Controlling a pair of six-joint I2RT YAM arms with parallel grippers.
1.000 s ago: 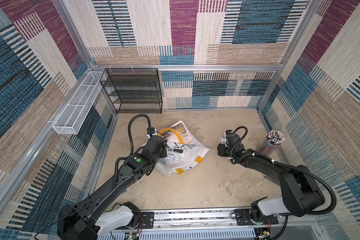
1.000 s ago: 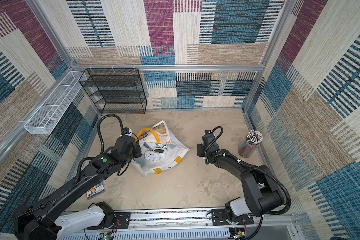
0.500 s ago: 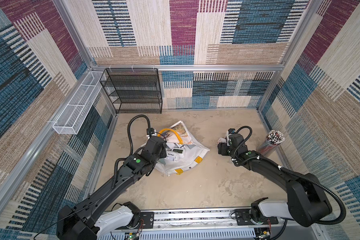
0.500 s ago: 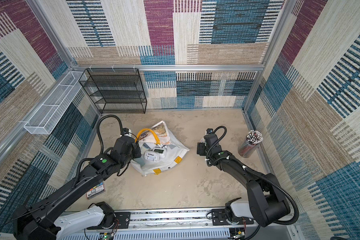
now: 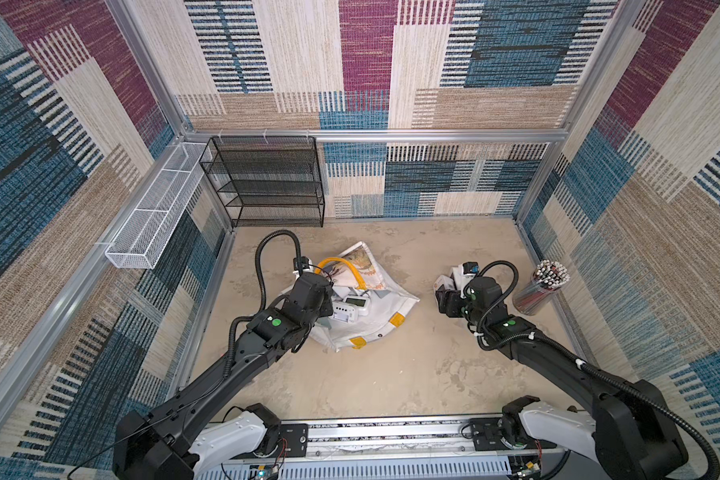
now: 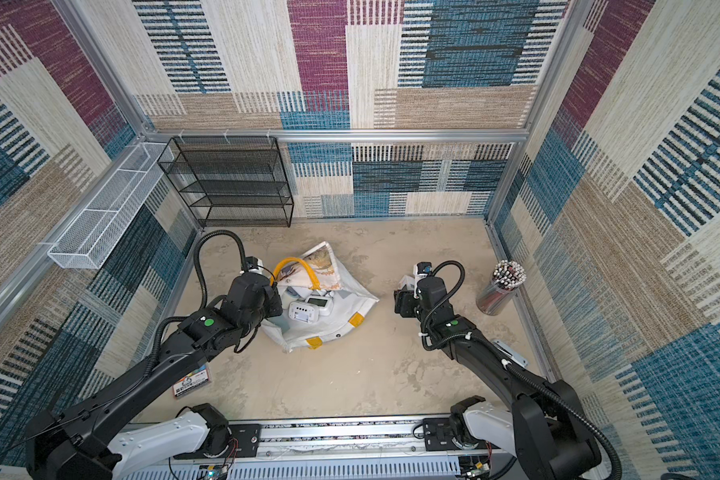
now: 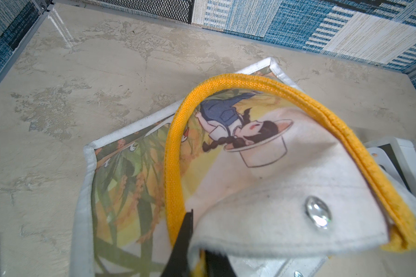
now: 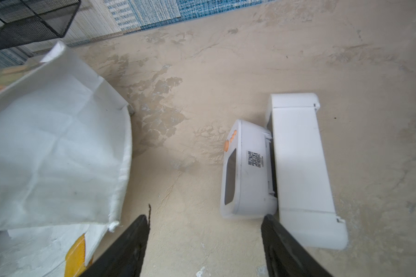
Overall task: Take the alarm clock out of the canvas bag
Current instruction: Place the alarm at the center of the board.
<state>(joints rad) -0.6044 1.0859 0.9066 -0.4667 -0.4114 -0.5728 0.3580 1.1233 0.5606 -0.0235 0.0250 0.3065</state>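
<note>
The white canvas bag point(image 5: 371, 328) point(image 6: 333, 316) lies slumped on the floor, its mouth towards my left arm. My left gripper point(image 7: 197, 250) point(image 5: 327, 297) is shut on the bag's rim point(image 7: 274, 215) beside the yellow handle point(image 7: 250, 84), holding it up. Two white alarm clocks point(image 5: 357, 302) point(image 5: 344, 312) show inside the mouth. Another white clock with orange buttons point(image 8: 247, 167) point(image 5: 442, 285) lies on the floor outside the bag, against a white box point(image 8: 300, 163). My right gripper point(image 8: 205, 218) point(image 5: 445, 299) stands open just beside that clock, with only bare floor between its fingers.
A black mesh shelf point(image 5: 267, 183) stands at the back left. A white wire basket point(image 5: 154, 212) hangs on the left wall. A clear cup of pencils point(image 5: 537, 286) stands near the right wall. A small printed card point(image 6: 190, 380) lies under my left arm.
My right wrist has shifted slightly to the right beside the clock on the floor, and its jaws stand a little wider. The left arm and the bag have not moved.
</note>
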